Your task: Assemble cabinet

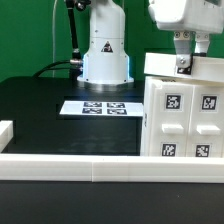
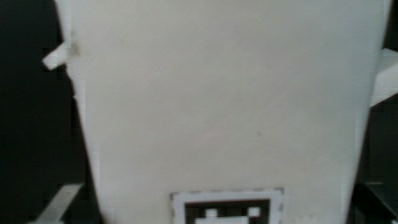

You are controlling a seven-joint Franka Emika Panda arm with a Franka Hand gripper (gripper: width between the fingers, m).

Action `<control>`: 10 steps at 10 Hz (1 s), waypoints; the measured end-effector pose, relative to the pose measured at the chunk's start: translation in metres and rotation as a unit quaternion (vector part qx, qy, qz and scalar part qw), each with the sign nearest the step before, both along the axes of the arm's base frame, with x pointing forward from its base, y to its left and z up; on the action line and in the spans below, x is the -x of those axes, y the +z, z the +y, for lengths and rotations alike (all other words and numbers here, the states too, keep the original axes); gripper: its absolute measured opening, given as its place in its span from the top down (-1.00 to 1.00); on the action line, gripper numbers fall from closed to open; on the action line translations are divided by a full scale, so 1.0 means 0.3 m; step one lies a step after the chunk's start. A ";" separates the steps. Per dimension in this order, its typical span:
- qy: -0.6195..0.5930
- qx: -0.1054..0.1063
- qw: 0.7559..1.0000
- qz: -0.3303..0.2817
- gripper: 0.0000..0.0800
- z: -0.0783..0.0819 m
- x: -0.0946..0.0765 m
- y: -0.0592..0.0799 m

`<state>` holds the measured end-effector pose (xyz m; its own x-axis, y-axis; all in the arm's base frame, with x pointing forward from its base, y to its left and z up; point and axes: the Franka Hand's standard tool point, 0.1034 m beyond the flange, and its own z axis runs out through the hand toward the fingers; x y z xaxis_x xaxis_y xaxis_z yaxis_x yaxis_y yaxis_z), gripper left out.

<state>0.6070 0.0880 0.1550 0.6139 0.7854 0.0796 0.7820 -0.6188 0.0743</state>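
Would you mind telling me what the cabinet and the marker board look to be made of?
The cabinet looks like matte white moulded plastic: thick panels with rounded edges, no grain, and what seem to be paper tags stuck on. The marker board looks like a thin flat printed sheet, perhaps card or plastic; the view leaves that open.
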 end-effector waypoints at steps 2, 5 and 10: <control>-0.112 -0.012 0.994 0.002 -0.40 -0.002 0.000 -0.001; -0.267 -0.031 0.963 -0.001 -0.40 -0.003 -0.001 -0.003; -0.537 -0.075 0.840 -0.008 -0.40 -0.008 -0.012 -0.005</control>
<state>0.6105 0.0856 0.1536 0.9596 -0.2416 0.1442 -0.2347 -0.9700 -0.0630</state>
